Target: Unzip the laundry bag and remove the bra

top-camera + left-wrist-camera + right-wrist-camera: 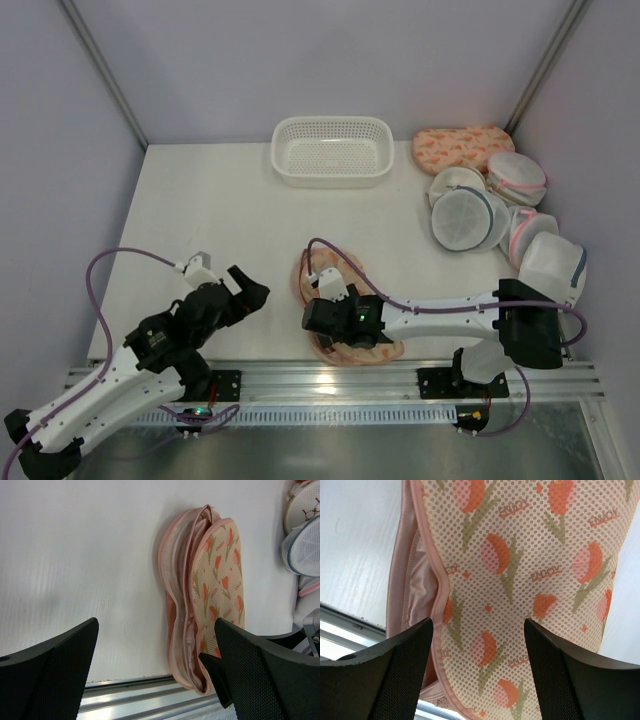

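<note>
The laundry bag [322,268] lies at the table's front edge between the arms, its peach tulip-print top flap [530,570] still joined to the pink-edged lower half. Between them shows the bag's side band, pale pink and shiny, also seen in the left wrist view [181,600] beside the flap [220,580]. My right gripper [318,318] hovers just over the bag, open, its jaws [477,670] spread over the printed flap near the zipper edge with nothing clamped. My left gripper [245,287] stands open to the left of the bag, nothing between its jaws [155,670].
A white basket [332,150] stands at the back centre. A second tulip-print padded bag [462,147] and several round white mesh bags [470,215] crowd the back right. A metal rail [330,378] runs along the front edge, right under the bag's near end.
</note>
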Robot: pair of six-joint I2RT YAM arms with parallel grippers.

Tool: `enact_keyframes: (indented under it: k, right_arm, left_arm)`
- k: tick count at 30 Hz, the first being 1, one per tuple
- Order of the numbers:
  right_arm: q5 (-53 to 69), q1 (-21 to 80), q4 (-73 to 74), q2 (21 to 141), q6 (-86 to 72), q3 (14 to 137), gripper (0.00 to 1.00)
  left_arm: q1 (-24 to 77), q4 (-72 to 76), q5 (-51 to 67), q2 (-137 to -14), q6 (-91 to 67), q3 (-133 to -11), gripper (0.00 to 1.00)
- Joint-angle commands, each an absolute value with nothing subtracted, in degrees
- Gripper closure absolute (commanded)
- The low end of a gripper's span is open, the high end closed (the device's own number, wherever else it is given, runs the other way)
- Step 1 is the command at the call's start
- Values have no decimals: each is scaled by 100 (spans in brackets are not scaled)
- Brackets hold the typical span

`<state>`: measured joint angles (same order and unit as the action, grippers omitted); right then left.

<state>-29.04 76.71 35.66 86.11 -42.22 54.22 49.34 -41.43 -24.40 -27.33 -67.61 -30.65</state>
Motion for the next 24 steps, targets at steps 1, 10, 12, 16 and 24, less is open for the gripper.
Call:
enact_keyframes:
  k: [1, 10, 12, 16, 24]
  right_arm:
    - [-2927, 7787, 3507, 8341, -4245, 5678, 23]
    - [-2962, 7831, 3709, 8648, -4421, 5678, 23]
    - [-2979, 7831, 3744, 8710, -4464, 5669, 23]
    - [-2945, 7831, 3762, 8842, -4474, 5687, 23]
    - [-3076, 7919, 3989, 9113, -4588, 5915, 25]
  left_arm:
    - [4913, -4017, -2505, -2716, -6812, -3059, 0]
    - [4913, -4025, -2514, -2663, -6812, -3032, 1]
    - [4922, -4025, -2505, -2654, -6812, -3032, 0]
    - [4913, -4017, -2487, -2628, -6820, -3024, 1]
    - [4913, -3999, -2443, -2584, -6847, -2997, 1]
